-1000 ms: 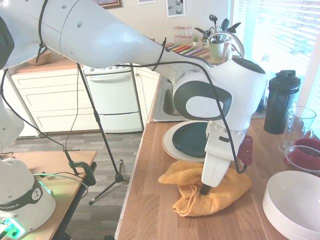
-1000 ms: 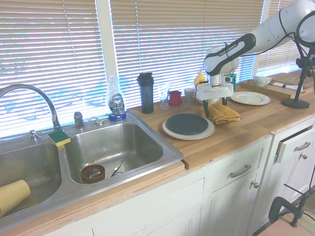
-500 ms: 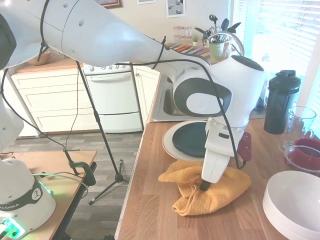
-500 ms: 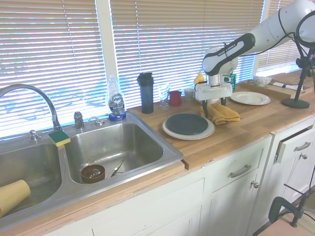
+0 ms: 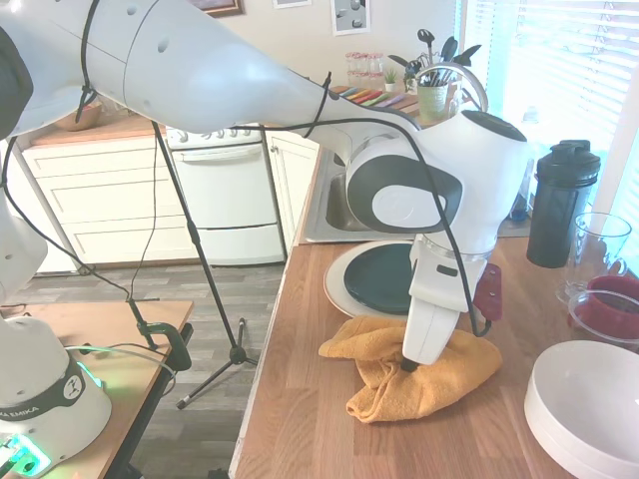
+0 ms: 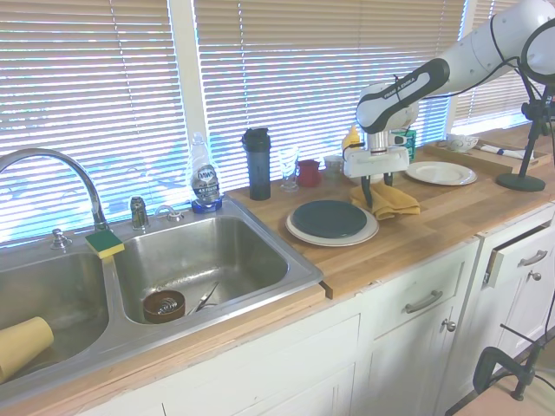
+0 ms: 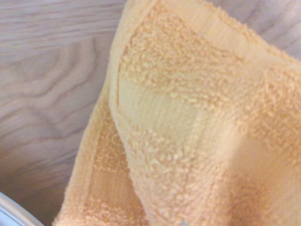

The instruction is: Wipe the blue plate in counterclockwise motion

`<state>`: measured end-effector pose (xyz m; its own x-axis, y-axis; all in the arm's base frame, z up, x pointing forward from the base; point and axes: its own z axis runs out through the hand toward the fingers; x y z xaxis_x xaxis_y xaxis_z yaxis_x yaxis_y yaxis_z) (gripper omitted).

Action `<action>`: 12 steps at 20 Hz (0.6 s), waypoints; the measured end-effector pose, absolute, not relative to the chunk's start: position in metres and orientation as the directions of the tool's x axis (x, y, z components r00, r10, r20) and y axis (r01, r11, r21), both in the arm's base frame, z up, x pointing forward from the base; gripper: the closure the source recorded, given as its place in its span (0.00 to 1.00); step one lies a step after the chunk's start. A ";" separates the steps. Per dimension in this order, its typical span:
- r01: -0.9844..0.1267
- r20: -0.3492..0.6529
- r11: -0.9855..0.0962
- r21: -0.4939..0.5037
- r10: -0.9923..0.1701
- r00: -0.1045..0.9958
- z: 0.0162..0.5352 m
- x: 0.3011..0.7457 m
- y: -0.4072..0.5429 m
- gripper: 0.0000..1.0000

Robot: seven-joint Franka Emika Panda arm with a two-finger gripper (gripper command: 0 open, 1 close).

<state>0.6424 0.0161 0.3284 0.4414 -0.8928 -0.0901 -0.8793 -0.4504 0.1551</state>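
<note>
We see the gripper (image 6: pixel 375 192) closed on the orange towel (image 5: pixel 419 374), just beside the blue plate (image 6: pixel 329 217). This plate lies on the cream plate (image 6: pixel 299 233) on the wooden counter (image 6: pixel 434 227).

Home kitchen: sink (image 6: pixel 199 260), stove (image 5: pixel 225 195).

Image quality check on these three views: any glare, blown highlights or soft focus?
First exterior view: window at upper right blown out; the blue plate is readable, half hidden by the arm. Second exterior view: blinds strongly backlit, counter still legible, wide-angle bending at the edges. Wrist view: orange towel fills the frame, slightly soft; wood grain blurred.
</note>
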 end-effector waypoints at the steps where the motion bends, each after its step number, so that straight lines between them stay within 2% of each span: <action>1: -0.879 -0.091 -0.450 0.155 -0.893 0.441 0.328 0.642 0.016 1.00; 12: -0.882 -0.089 -0.446 0.148 -0.895 0.438 0.333 0.642 0.014 1.00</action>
